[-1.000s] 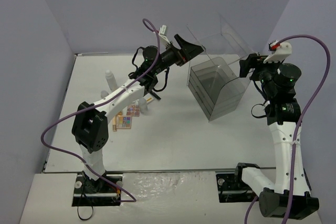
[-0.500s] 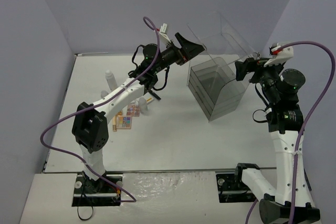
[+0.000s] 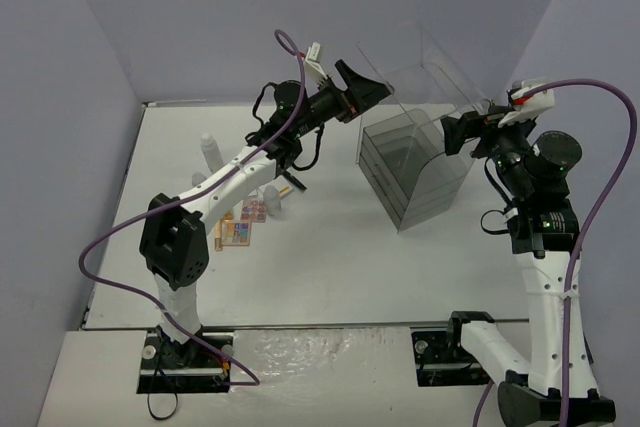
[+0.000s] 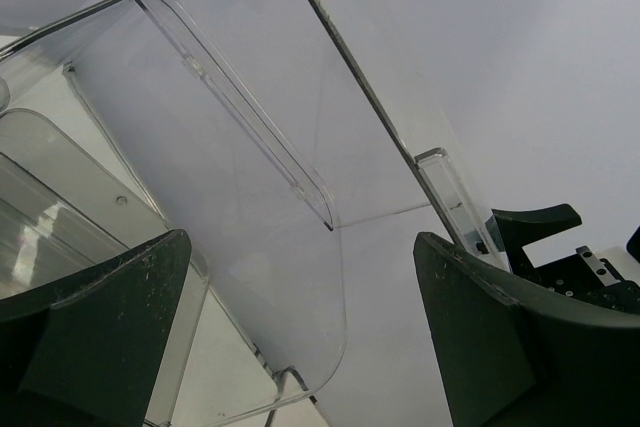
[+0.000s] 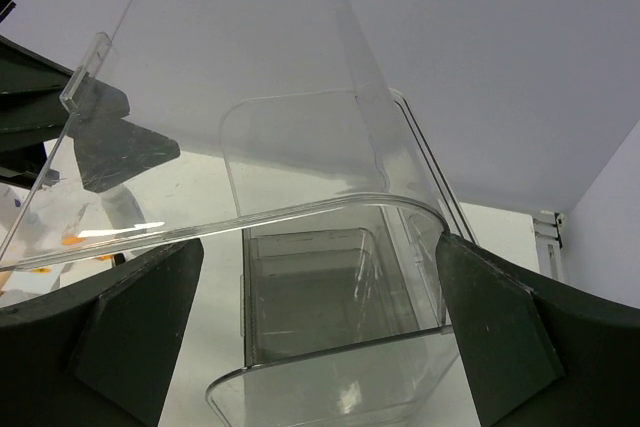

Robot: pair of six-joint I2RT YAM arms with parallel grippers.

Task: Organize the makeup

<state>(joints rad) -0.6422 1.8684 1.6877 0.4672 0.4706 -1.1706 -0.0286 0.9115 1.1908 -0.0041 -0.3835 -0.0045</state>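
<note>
The makeup lies at the table's left in the top view: a white bottle (image 3: 209, 150), more white bottles (image 3: 272, 198), a multicolour eyeshadow palette (image 3: 243, 228), an orange flat case (image 3: 216, 238) and a black slim tube (image 3: 293, 185). The beige tube and the white compact are hidden. My left gripper (image 3: 364, 90) is open and high at the left edge of the clear case's raised lid (image 3: 425, 65). In the left wrist view it (image 4: 300, 247) has the lid (image 4: 230, 147) in front of its spread fingers. My right gripper (image 3: 456, 133) is open at the case's right side, empty (image 5: 320, 247).
The large clear case with drawers (image 3: 410, 167) stands at the back right of the table. Its inside (image 5: 330, 297) and its lid (image 5: 250, 97) fill the right wrist view. Grey walls close the back and both sides.
My right gripper has moved left, closer to the clear case's right side. The left arm has barely moved. The makeup has not moved.
</note>
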